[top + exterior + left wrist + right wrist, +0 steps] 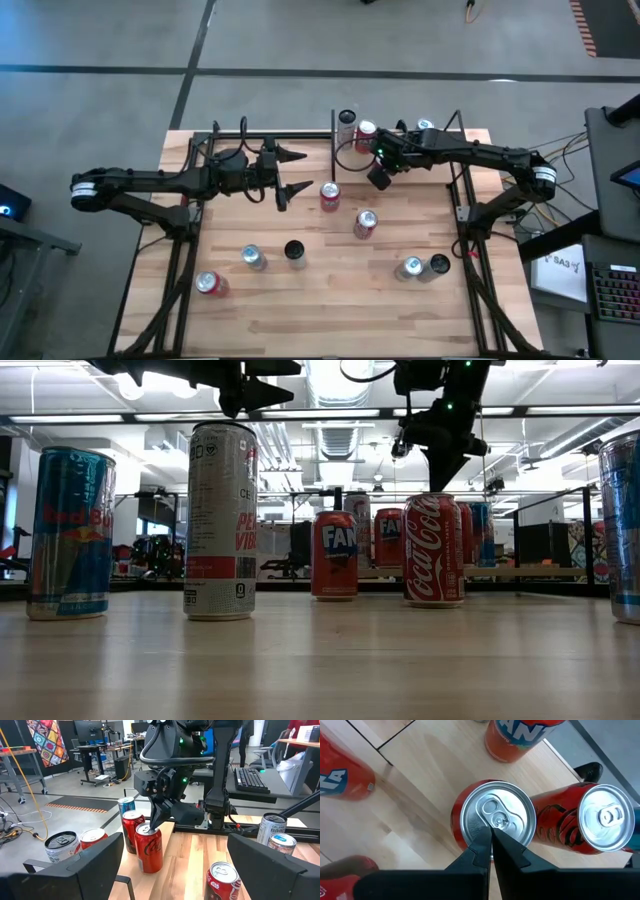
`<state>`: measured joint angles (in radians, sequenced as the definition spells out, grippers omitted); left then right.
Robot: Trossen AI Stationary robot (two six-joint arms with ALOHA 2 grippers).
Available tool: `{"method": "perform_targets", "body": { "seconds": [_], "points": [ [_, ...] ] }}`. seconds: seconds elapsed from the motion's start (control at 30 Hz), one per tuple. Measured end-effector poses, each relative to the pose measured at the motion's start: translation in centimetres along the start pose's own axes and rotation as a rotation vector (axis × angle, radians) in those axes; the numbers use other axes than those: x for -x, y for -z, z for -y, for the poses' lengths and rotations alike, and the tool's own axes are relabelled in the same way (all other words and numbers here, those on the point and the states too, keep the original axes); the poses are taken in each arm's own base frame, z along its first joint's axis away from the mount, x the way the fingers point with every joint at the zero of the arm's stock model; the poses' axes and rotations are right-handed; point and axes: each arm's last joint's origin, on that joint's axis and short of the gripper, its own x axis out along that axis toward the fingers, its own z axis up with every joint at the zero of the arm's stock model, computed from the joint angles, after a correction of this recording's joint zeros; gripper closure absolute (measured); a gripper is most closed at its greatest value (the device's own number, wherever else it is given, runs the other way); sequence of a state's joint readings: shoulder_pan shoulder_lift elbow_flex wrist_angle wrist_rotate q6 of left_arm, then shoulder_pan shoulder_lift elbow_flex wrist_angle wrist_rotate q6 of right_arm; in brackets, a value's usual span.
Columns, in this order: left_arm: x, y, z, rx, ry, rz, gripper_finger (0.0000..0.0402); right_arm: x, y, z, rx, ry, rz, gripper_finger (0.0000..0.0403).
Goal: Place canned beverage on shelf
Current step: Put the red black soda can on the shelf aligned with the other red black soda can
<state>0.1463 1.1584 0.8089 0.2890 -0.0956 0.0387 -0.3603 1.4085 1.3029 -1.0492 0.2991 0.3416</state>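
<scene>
Right gripper (pixel 491 832) closed, tips over upright Coke can (pixel 492 817) top, axis vertical, left gripper (pixel 292 171) open

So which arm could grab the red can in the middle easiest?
Probably left: the left hand is open and points at that red can. The right hand is shut, tips over the top of a Coke can.

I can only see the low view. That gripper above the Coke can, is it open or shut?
Observer: Shut. The right wrist view shows the right gripper with its tips pressed together, nothing between them.
Operator: Where over the can?
Observer: Right over the pull tab of the Coke can, seemingly touching the lid.
Operator: And the other arm?
Observer: From above, the left gripper hangs open and empty over the left half of the table.
</scene>
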Motion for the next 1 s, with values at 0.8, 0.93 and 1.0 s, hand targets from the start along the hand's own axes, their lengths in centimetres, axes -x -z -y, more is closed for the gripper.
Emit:
{"method": "perform_targets", "body": {
  "seconds": [0.8, 0.93, 1.0],
  "points": [
    [0.0, 0.0, 0.0, 0.000, 0.000, 0.001, 0.0061, 2.8, 1.0, 1.3, -0.048, -0.009, 0.070, 0.0394],
    [0.0, 0.0, 0.0, 0.000, 0.000, 0.001, 0.0061, 1.9, 0.8, 1.0, -0.039, 0.000, 0.047, 0.0394],
    [0.0, 0.0, 0.0, 0.000, 0.000, 0.001, 0.0061, 1.5, 0.7, 0.8, -0.033, 0.005, 0.034, 0.0394]
  ]
}}
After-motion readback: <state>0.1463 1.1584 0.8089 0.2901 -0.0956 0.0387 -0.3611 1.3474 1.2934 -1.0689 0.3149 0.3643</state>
